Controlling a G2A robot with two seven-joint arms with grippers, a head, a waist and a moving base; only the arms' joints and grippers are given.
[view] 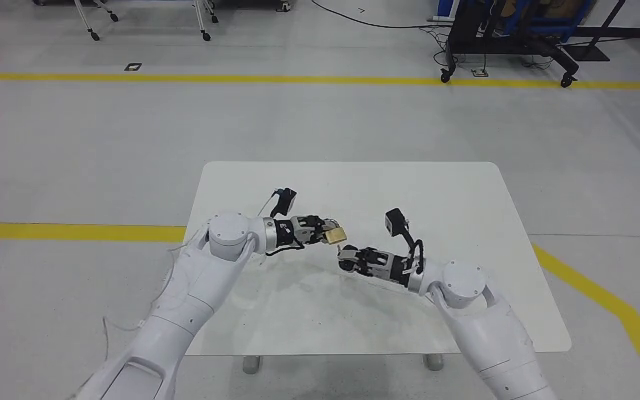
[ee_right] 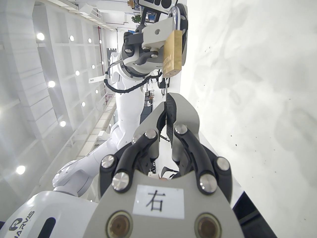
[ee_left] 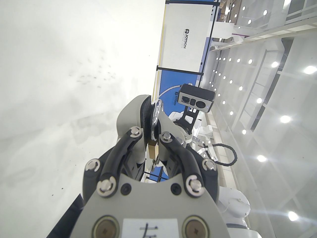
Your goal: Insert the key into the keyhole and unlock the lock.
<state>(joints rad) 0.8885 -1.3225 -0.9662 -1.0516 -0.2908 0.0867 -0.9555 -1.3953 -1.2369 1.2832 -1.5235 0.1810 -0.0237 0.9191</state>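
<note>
Pinching the brass padlock [ee_right: 172, 53], the left claw [ee_left: 151, 107] faces the right claw [ee_right: 168, 100], which clamps the key [ee_right: 166, 87].

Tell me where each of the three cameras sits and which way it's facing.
Top view: above the arms, looking down at the white table; both arms show.
Left wrist view: behind the left hand, looking along it at the padlock it grips.
Right wrist view: behind the right hand, looking along the key toward that padlock.
Shared: both wrist views show the padlock and the opposite arm's camera.
</note>
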